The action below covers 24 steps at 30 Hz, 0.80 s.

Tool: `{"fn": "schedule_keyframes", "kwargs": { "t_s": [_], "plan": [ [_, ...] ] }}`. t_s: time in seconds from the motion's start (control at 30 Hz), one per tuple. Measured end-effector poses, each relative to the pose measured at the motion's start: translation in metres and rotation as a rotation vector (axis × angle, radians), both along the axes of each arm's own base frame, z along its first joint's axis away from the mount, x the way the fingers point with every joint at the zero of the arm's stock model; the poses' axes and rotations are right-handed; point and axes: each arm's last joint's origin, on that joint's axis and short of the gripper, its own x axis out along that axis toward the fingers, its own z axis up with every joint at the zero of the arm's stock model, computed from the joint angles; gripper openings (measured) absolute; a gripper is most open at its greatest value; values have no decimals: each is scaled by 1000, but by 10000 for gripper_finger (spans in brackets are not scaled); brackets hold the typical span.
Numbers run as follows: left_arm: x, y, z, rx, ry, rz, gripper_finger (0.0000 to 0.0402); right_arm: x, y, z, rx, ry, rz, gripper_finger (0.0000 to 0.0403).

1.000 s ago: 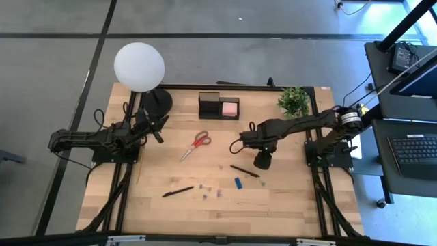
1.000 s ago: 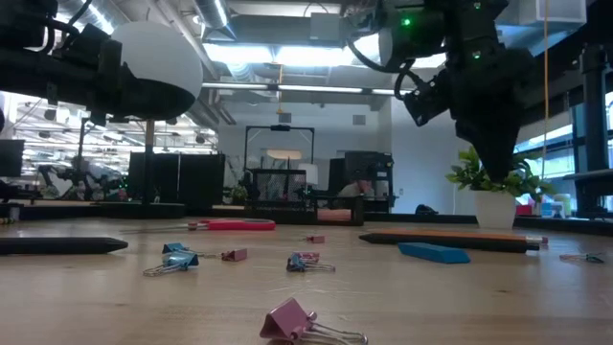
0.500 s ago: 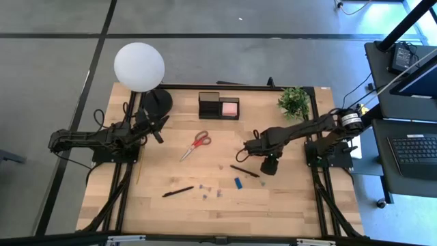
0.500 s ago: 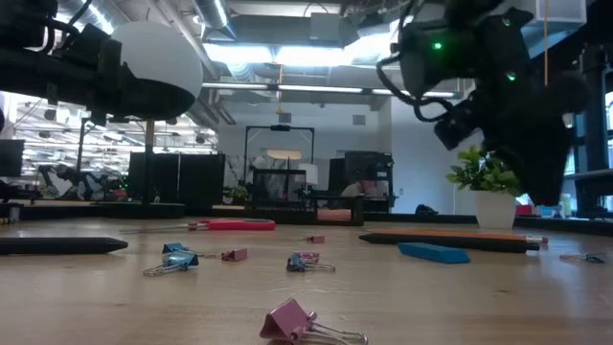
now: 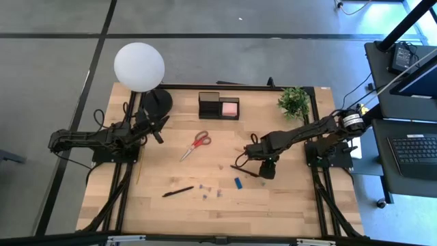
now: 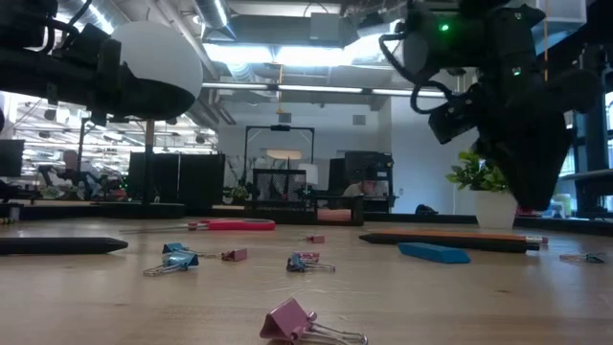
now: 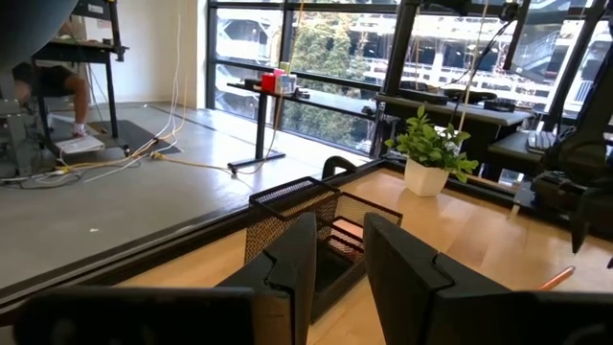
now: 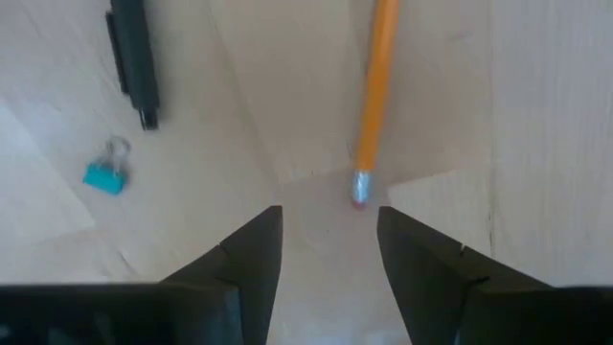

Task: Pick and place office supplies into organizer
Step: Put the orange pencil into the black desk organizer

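The right gripper [image 8: 328,251] hangs over the middle-right of the table [image 5: 287,205], its jaws apart and empty, pointing down at the eraser end of an orange pencil [image 8: 372,105]. In the right wrist view that eraser tip lies on the bare wood just ahead of the gap between the fingers [image 8: 251,257], with a black pen [image 8: 132,59] and a small blue clip [image 8: 105,176] off to one side. From above, the same gripper [image 5: 266,167] sits just right of a dark pen [image 5: 244,171] and near the small blue block [image 5: 238,182].

The step in hand looks like the approach for a pick: the pencil is lined up but not yet between the jaws. The next move calls for a short advance so the jaws straddle the thin shaft, a descent to the table surface, then a firm close; a round, slim pencil may roll or slip if caught only at its tip.

The organizer [image 5: 218,106] stands at the far edge of the table, middle, with the pink sticky-note pad [image 5: 230,108] already in its right compartment. The red-handled scissors [image 5: 196,144], another pen [image 5: 177,192] and small clips [image 5: 210,190] lie loose on the table.

The left gripper [image 5: 158,127] waits at the far left by the lamp base [image 5: 156,102]; in its wrist view its fingers [image 7: 292,264] stand slightly apart, holding nothing.
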Motion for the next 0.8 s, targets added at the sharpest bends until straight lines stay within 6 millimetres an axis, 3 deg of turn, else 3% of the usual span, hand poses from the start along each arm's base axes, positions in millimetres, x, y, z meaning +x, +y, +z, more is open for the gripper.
{"fn": "schedule_keyframes", "kwargs": {
  "t_s": [0.13,0.27,0.37,0.53,0.8],
  "plan": [
    [0,0,-2,-1,16,-1,86,-27,-4,12,39,-42,-62,176],
    [0,0,-2,1,17,-8,86,-42,-5,26,44,-218,-116,176],
    [0,0,-1,1,17,-8,86,-44,-3,26,3,-291,-96,176],
    [0,0,-2,1,17,-8,86,-47,0,10,-65,-238,-78,176],
    [0,0,-1,1,17,-8,86,-35,3,-6,-88,-226,-45,176]
  ]
}}
